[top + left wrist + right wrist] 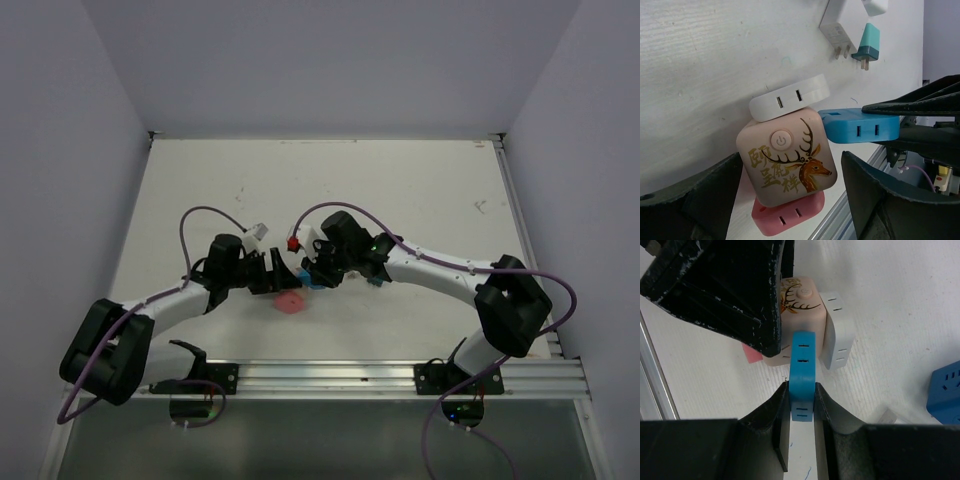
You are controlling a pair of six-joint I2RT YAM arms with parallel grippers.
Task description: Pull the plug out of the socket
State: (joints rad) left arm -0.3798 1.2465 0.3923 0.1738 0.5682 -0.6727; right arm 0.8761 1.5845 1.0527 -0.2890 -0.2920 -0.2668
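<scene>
A beige socket cube [785,165] with a deer picture lies on the table. A white plug [790,97], a blue plug [860,125] and a pink plug [790,215] sit against three of its sides. My left gripper [792,160] straddles the cube with its fingers close against two sides. My right gripper [803,395] is shut on the outer end of the blue plug [803,370], whose inner end still meets the cube [795,300]. In the top view both grippers, left [272,272] and right [318,270], meet at the table's middle and hide the cube.
A loose white charger [837,27] and a teal charger [867,45] lie beyond the cube. A dark blue socket block [945,390] lies to the right of my right gripper. The metal rail [400,375] runs along the near edge.
</scene>
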